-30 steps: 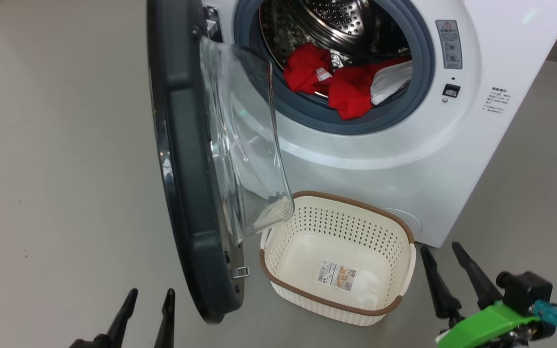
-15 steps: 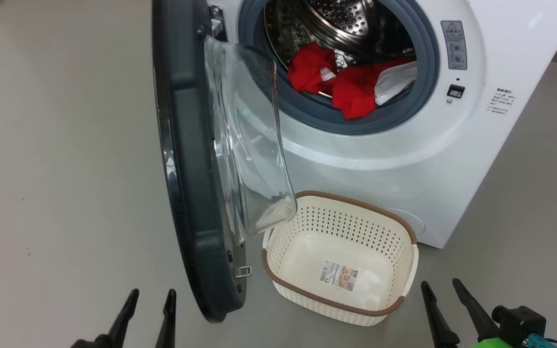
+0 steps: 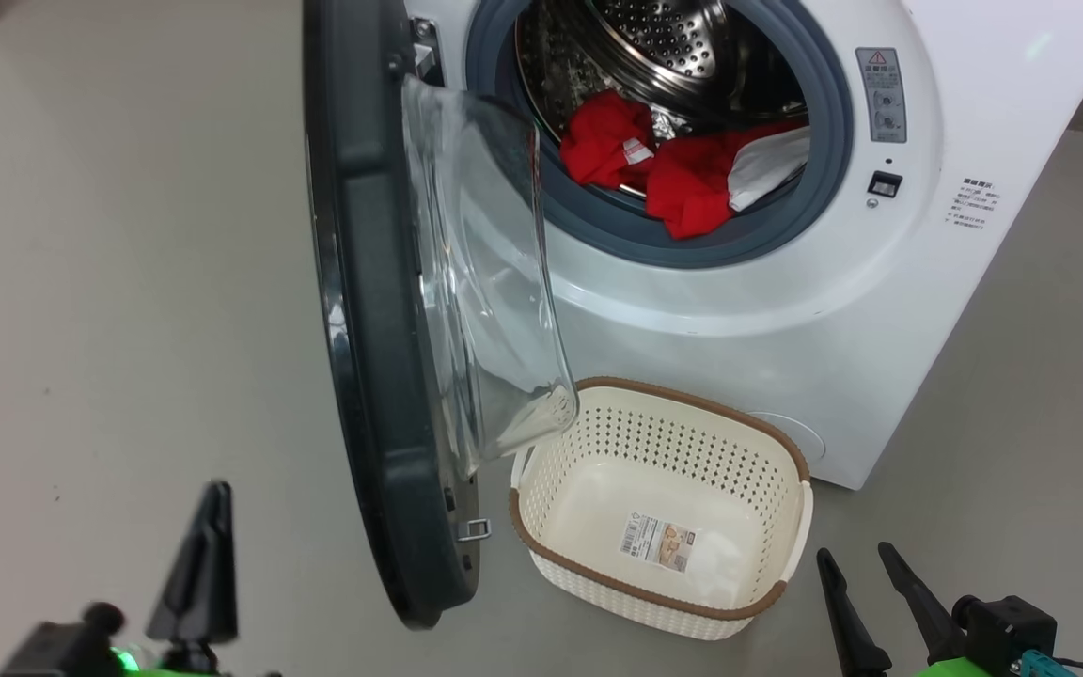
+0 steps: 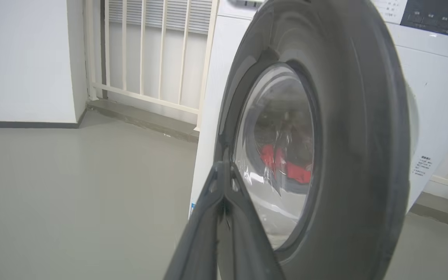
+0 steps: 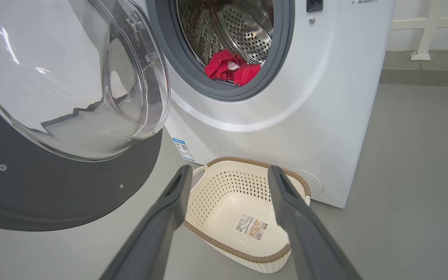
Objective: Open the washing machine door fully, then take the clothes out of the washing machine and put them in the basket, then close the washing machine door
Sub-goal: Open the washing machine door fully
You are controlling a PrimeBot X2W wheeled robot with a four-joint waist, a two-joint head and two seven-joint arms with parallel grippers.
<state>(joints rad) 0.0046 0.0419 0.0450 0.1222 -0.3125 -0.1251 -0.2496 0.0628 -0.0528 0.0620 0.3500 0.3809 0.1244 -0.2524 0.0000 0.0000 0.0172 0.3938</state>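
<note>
Black-fingered, the left gripper has its jaws pressed together, empty, near the outer face of the washing machine door, probably to push it wider. The right gripper hangs with jaws apart beside the empty basket. That basket sits on grey floor just before the washing machine, below the clothes in the drum; a white wall and railing lie beyond.

the washing machine door is cut off at the top.
</note>
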